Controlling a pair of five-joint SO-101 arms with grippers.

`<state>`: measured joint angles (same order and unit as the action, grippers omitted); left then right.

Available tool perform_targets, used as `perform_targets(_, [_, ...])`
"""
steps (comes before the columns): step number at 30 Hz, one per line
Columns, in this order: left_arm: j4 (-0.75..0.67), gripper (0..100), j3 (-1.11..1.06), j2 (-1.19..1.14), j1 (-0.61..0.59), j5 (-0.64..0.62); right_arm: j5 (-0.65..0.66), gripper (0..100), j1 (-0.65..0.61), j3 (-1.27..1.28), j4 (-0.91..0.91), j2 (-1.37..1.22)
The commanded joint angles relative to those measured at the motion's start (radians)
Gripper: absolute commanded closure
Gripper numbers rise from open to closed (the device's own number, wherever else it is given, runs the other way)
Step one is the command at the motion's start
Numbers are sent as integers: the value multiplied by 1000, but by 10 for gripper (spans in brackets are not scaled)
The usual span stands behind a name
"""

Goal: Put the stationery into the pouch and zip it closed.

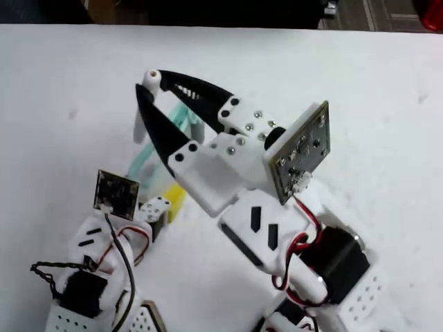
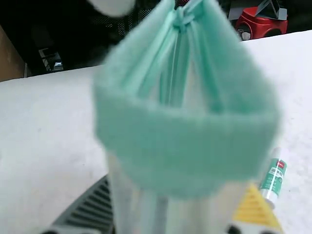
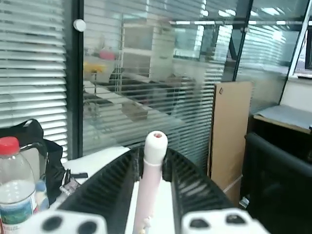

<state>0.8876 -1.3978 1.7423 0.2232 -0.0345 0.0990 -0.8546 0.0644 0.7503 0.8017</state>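
Note:
The pouch (image 2: 185, 141) is clear plastic with a mint-green rim, and it stands close in front of the left wrist camera with its mouth gaping. My left gripper (image 2: 165, 222) is shut on its lower part, with a yellow finger (image 2: 253, 209) on one side. In the high view the pouch (image 1: 154, 166) lies under the right arm's fingers, and the left gripper (image 1: 172, 199) sits at its near end. My right gripper (image 1: 149, 90) is shut on a pink-white pen (image 1: 141, 114) above the pouch. The right wrist view shows the pen (image 3: 150, 185) between the black fingers (image 3: 105, 187).
A green-and-white tube (image 2: 272, 176) lies on the white table (image 1: 360, 83) beside the pouch. A red toy car (image 2: 261, 22) sits beyond the table's far edge. A water bottle (image 3: 14, 190) and a black bag (image 3: 41, 146) stand off to the side.

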Motion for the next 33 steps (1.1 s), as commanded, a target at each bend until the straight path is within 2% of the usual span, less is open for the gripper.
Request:
perform_targets(1, [11, 756, 18, -5, 16, -6, 11, 982, -12, -61, 38, 16])
perform_targets(7, [11, 756, 18, -5, 15, -6, 8, 982, -1, -57, 125, 7])
perform_targets(16, [11, 756, 18, -5, 15, -6, 6, 982, 131, -91, 150, -24])
perform_targets(21, [11, 756, 17, -5, 15, -6, 5, 982, 130, -155, 150, 10])
perform_targets(24, [11, 756, 17, -5, 15, -6, -44, 982, 134, -161, 159, 19])
perform_targets(33, [11, 756, 17, -5, 15, -6, -72, 982, 130, -157, 289, 8])
